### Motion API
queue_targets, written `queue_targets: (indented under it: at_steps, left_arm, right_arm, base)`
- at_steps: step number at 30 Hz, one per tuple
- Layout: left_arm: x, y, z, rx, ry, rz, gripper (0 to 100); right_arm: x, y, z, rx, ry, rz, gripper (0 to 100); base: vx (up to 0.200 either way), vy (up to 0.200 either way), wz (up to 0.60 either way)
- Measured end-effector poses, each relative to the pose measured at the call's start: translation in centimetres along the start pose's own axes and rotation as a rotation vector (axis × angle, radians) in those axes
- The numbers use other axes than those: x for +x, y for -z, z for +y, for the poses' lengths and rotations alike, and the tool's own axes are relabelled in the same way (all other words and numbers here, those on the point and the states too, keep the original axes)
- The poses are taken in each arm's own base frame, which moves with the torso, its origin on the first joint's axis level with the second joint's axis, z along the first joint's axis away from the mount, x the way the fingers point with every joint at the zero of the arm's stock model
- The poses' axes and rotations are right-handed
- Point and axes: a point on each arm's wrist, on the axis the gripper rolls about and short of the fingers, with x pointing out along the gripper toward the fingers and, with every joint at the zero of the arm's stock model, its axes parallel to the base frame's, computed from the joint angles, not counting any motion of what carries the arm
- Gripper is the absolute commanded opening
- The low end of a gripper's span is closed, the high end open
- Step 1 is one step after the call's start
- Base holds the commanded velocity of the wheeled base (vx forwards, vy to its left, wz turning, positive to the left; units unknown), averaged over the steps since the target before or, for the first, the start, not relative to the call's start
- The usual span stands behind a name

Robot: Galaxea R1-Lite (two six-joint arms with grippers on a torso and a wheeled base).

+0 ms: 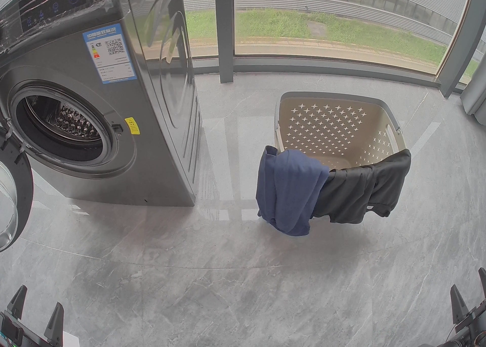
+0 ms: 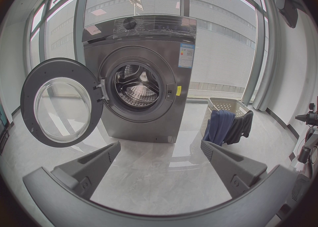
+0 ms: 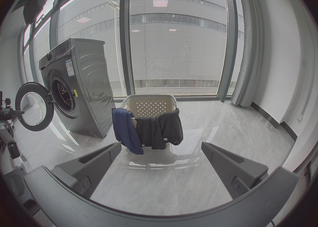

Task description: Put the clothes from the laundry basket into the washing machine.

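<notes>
The beige laundry basket stands on the grey floor by the window, to the right of the washing machine and apart from it. 2 garments hang over its near rim, touching each other: a blue garment and a black garment. The machine's round door is swung open. The left gripper and right gripper sit low, well short of the basket, fingers spread wide, holding nothing.

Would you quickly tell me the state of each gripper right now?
Left gripper: open, holding nothing.
Right gripper: open, holding nothing.
</notes>
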Motion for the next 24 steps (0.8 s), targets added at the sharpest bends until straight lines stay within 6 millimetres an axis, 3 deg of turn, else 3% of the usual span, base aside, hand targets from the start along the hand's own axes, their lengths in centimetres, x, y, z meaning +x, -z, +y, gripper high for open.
queue_targets:
  at_steps: [8,24]
  left_arm:
    - [0.00,-0.01,0.00,0.000,0.000,-0.001,100]
    - [0.00,0.00,0.00,0.000,0.000,0.000,100]
  right_arm:
    - [0.00,0.00,0.00,-0.001,0.000,0.000,100]
    - [0.00,0.00,0.00,-0.001,0.000,0.000,100]
  base:
    - [0.000,0.000,0.00]
    - [0.000,-0.200,0.00]
